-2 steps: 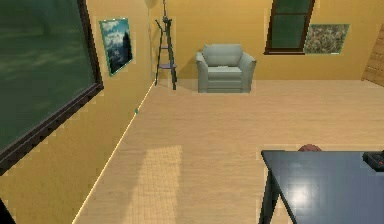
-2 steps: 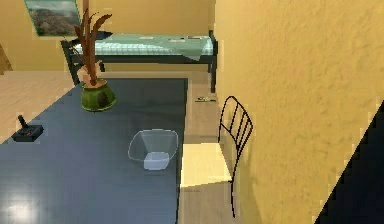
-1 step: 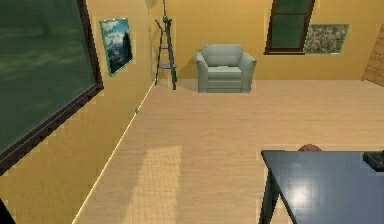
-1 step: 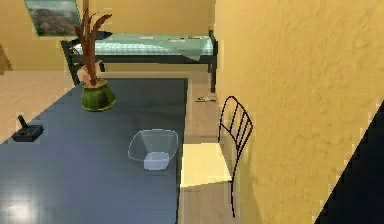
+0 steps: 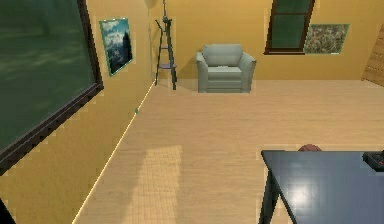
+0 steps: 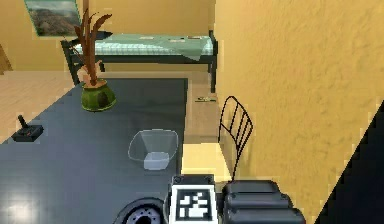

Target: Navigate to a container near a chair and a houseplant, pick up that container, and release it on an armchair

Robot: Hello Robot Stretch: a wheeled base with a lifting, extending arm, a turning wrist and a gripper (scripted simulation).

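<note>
Plainly, how the jaws stand cannot be told from these pictures. The gripper (image 6: 143,213) shows as a dark rounded body at the arm side view's bottom edge, just left of the white square marker with black marks (image 6: 195,204); its far end is too near that edge to make out, so whether it holds anything cannot be told either; behind it lies the smooth dark grey tabletop (image 6: 70,165).

Farther up the picture, apart from the gripper, the clear, shallow, round-cornered plastic container (image 6: 152,150) stands upright on the tabletop near its right edge; just beside that edge is the black wire-backed chair (image 6: 235,128); farther out on the table stands the brown-stemmed houseplant in a round green pot (image 6: 96,93); a small black boxy thing (image 6: 26,130) lies toward the table's left; beyond the table a dark-framed bed with a teal cover (image 6: 150,44) runs along the wall.

In the forward view the grey-green upholstered armchair (image 5: 225,68) sits against the far ochre wall, well apart from the dark table's corner (image 5: 330,185), with pale wood floor (image 5: 190,140) between them.

By my judgement the approach is done and the pick-up is the step in hand, not yet made; the next move calls for carrying the gripper out over the tabletop to the container and lowering it to take one thin wall; the light container may slide on the smooth top, so a slow, square approach seems wise; the drive to the armchair comes after.
</note>
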